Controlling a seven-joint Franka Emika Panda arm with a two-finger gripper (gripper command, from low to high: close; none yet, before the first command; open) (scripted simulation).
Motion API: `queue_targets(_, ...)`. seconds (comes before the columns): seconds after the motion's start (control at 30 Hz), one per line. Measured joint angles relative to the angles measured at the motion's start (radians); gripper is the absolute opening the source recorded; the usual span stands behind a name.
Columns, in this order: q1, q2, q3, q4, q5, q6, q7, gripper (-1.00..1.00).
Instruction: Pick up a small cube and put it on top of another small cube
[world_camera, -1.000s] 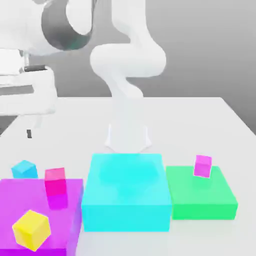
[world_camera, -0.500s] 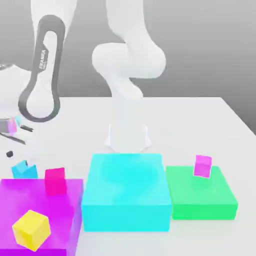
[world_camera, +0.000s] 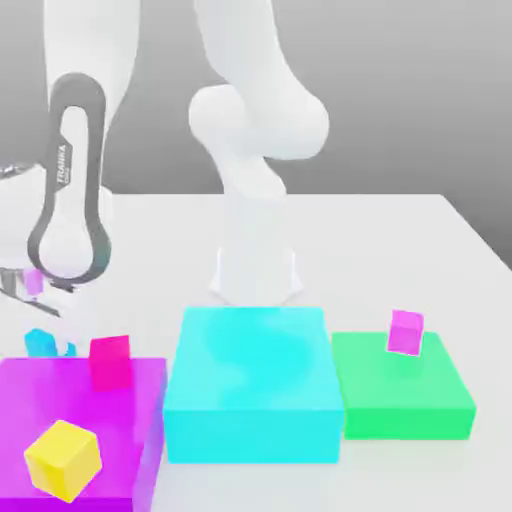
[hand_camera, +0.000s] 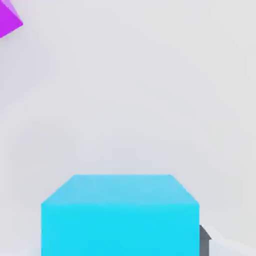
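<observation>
The small sky-blue cube (world_camera: 41, 343) sits on the white table at the exterior view's left, just behind the magenta block (world_camera: 130, 400). My gripper (world_camera: 46, 338) has come down over it and is shut on it. In the hand view the cube (hand_camera: 120, 215) looms large and close, with one dark finger (hand_camera: 204, 241) pressed against its side. A small pink cube (world_camera: 110, 360) stands on the magenta block right beside the blue one. Another small pink cube (world_camera: 405, 331) rests on the green block (world_camera: 400, 395).
A big cyan square block (world_camera: 255, 385) lies between the magenta and green blocks, in front of the arm's base (world_camera: 256, 275). A yellow cube (world_camera: 63, 459) sits near the front of the magenta block. A corner of the magenta block (hand_camera: 9, 20) shows in the hand view.
The arm came down at the exterior view's left onto the sky-blue cube. The fingers, open earlier, have closed on it. The other cubes have stayed in place.
</observation>
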Motion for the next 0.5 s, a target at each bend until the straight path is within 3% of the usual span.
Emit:
queue_targets(0.27, 0.153, -0.162, -0.216, -0.049, -0.29, -0.097, 0.218, -1.0)
queue_targets(0.37, 0.172, -0.179, -0.242, -0.024, -0.355, -0.117, 0.307, -1.0)
queue_targets(0.5, 0.289, -0.23, -0.162, 0.033, -0.381, -0.167, 0.33, -1.0)
